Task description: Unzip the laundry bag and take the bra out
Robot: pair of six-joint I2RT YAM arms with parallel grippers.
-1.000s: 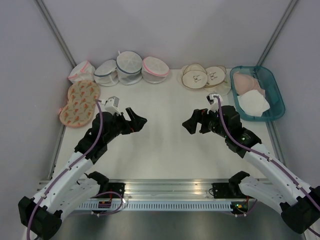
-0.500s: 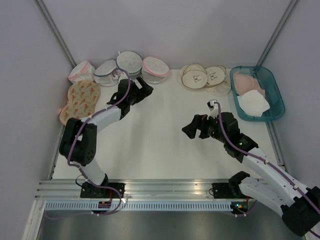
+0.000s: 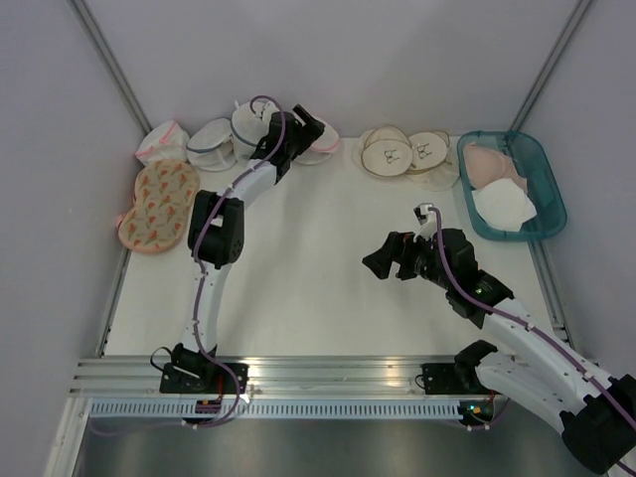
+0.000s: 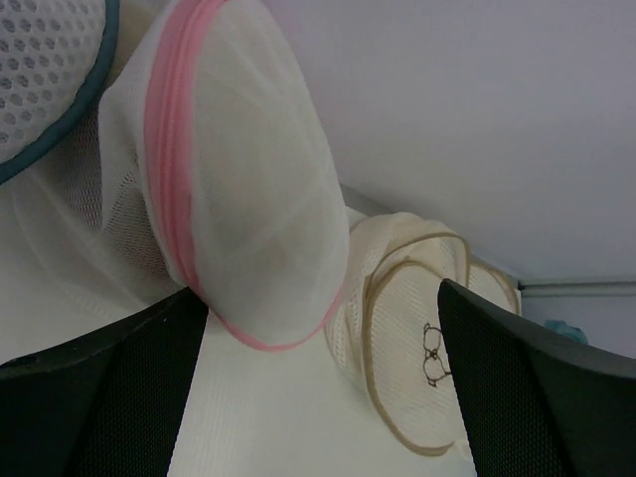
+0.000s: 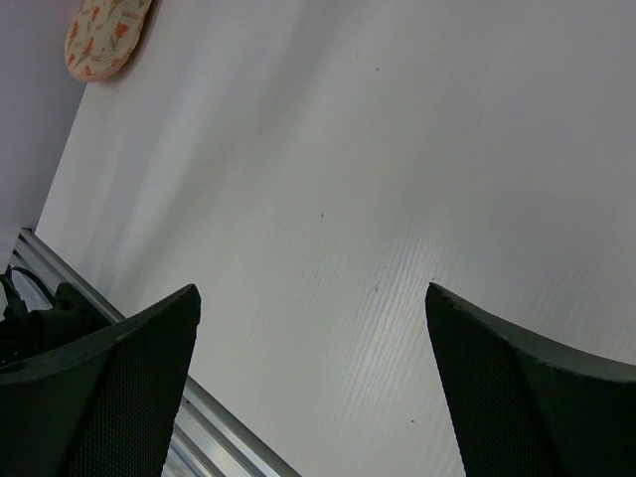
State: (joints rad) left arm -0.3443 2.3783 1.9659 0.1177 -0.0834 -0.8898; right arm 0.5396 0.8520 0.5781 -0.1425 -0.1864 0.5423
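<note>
The laundry bag, a white mesh dome with a pink zipper rim, stands zipped shut at the back of the table. My left gripper is stretched out to it. In the left wrist view the open left gripper has the bag's lower edge between its fingertips, and its left finger is right at the bag's side. The bra is in the teal tray. My right gripper hovers open over bare table at mid right, and the right wrist view shows nothing inside the right gripper.
Two white mesh bags with grey-blue rims and a small pink-edged pouch sit left of the laundry bag. Beige round bags lie to its right. A teal tray at the far right holds pink and white padded pieces. Orange-patterned flat bags lie at the left edge.
My left arm has swung from the middle of the table to the back row, reaching the pink-rimmed bag. The right gripper has drifted slightly nearer. Both grippers stayed open.
</note>
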